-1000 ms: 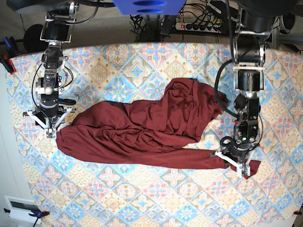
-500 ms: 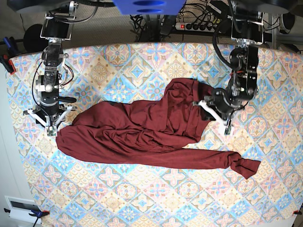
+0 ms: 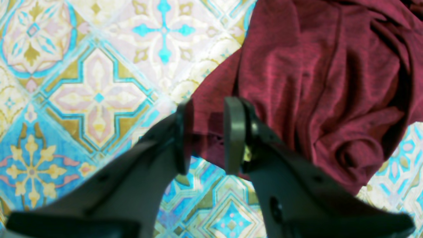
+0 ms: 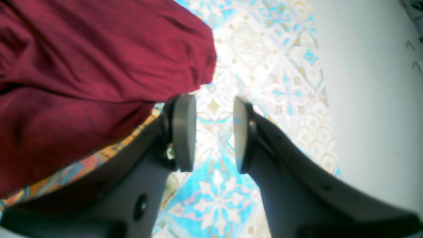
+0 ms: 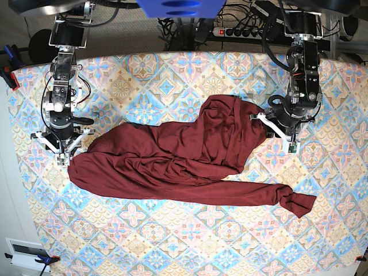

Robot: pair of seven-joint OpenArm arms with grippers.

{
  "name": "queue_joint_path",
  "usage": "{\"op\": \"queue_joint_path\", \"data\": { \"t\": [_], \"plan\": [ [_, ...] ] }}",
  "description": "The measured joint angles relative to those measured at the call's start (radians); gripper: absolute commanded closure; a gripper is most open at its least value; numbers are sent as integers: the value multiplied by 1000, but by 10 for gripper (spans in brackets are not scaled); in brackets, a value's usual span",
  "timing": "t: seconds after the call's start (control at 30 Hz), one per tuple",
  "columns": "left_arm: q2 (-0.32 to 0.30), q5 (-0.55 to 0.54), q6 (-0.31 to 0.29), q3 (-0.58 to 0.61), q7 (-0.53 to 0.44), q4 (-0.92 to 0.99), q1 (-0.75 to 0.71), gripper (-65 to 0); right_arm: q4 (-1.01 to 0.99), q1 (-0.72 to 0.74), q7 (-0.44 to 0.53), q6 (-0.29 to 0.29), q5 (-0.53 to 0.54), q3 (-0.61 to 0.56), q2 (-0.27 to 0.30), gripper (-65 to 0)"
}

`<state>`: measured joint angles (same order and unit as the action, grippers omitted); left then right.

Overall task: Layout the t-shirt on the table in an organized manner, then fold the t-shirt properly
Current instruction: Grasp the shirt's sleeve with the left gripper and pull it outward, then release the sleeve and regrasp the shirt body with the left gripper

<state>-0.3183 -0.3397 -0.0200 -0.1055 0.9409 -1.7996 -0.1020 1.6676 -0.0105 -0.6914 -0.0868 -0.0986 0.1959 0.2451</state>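
Note:
The dark maroon t-shirt (image 5: pixel 184 152) lies crumpled across the middle of the patterned table (image 5: pixel 167 86). One long sleeve (image 5: pixel 296 202) trails to the front right and ends in a bunch. My left gripper (image 5: pixel 273 131) hovers at the shirt's right edge. In the left wrist view the left gripper (image 3: pixel 207 138) is open, and the edge of the t-shirt (image 3: pixel 314 76) shows in the gap between its fingers. My right gripper (image 5: pixel 59 150) stands just off the shirt's left end. In the right wrist view the right gripper (image 4: pixel 211 132) is open over bare table (image 4: pixel 284 89), with the t-shirt (image 4: pixel 82 82) beside its left finger.
A power strip (image 5: pixel 241 31) and cables lie beyond the table's back edge. Clamps sit at the left edge (image 5: pixel 10 77) and front left corner (image 5: pixel 43 260). A white surface (image 4: pixel 370 99) borders the table next to the right gripper.
My left gripper has left the sleeve end at the front right, which now lies on the table, and has moved back to the shirt's right edge. The right arm has barely moved.

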Motion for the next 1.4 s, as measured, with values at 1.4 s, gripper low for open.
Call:
{"op": "queue_joint_path", "data": {
  "t": [1.4],
  "plan": [
    [-140, -219, -8, 96, -35, 21, 18, -84, 13, 2, 0, -3, 2, 0, -3, -179]
  ]
}}
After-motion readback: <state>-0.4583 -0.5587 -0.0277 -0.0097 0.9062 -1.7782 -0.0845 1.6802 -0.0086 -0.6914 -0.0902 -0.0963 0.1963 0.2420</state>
